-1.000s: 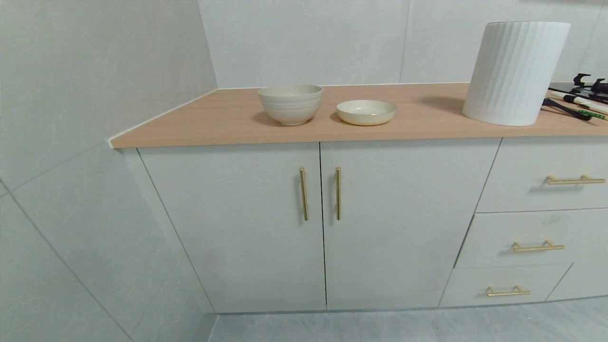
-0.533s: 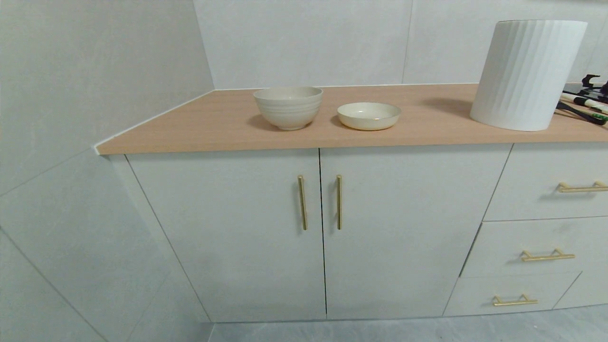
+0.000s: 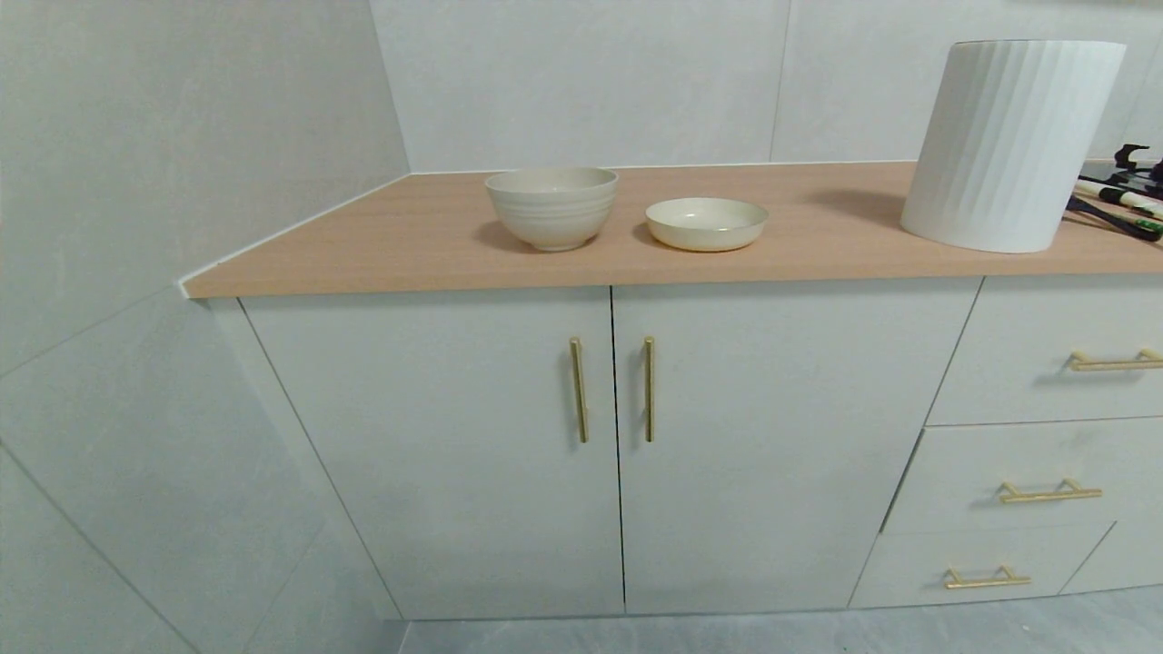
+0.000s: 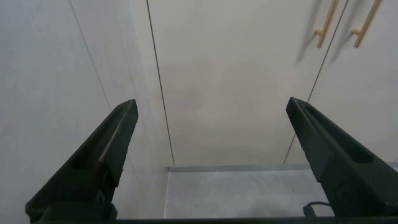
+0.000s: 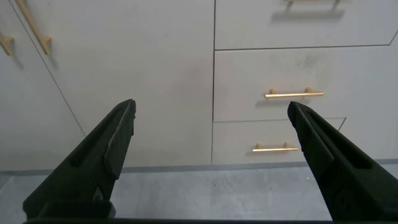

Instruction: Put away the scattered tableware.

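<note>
A bowl (image 3: 551, 204) and a dish (image 3: 706, 222) are set side by side, a little apart, on the worktop (image 3: 409, 245), above two shut doors (image 3: 436, 436). Neither is held. The left tool (image 4: 210, 106) is held wide open, low by the doors. The right tool (image 5: 210, 106) is wide open too, by the drawers (image 5: 298, 74). They are likely kept open so a handle (image 3: 579, 389) can be grabbed first.
</note>
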